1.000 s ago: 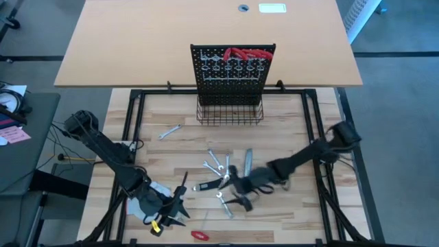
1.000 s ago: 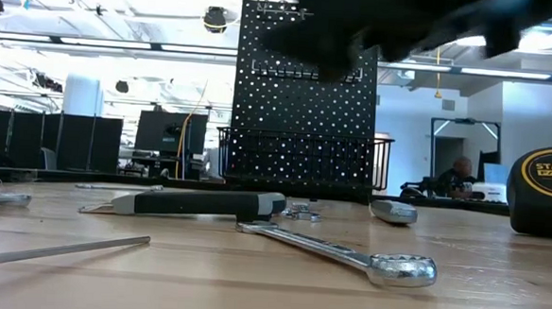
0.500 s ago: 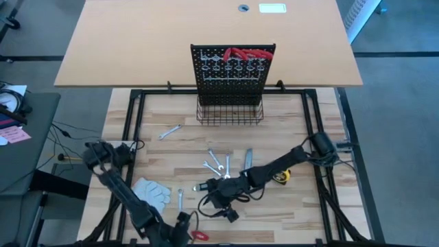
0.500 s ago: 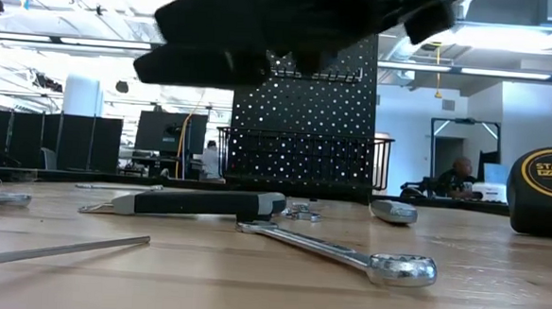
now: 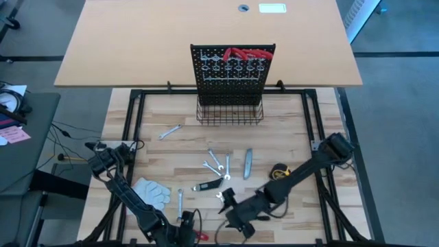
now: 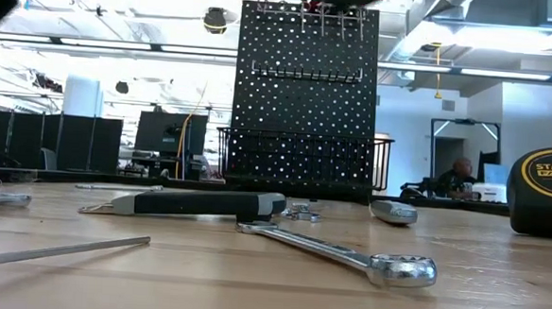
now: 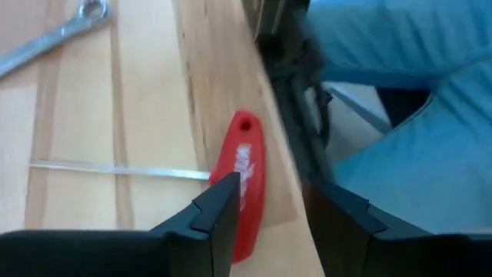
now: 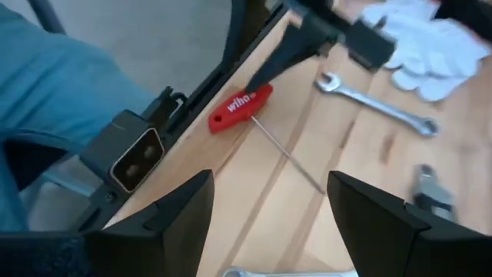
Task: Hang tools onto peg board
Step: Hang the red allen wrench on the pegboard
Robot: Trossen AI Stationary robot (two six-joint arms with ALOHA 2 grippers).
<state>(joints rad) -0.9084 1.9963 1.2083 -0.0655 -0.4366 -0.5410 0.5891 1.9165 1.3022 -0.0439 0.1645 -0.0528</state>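
Beyond the butcher-block worktable (image 5: 288,140) stands a larger plain tan desk (image 5: 137,41) with a round cable grommet (image 5: 243,8) and a white label (image 5: 272,8), on grey floor (image 5: 398,96). A dark side table (image 5: 27,137) at the high view's left edge carries a pink note (image 5: 15,135) and papers. In the low view the room behind is an open office: rows of dark monitors (image 6: 50,141), white ceiling with strip lights (image 6: 102,41) and exposed ducting, a dark-framed doorway (image 6: 455,140), and a seated person (image 6: 459,175) far back.
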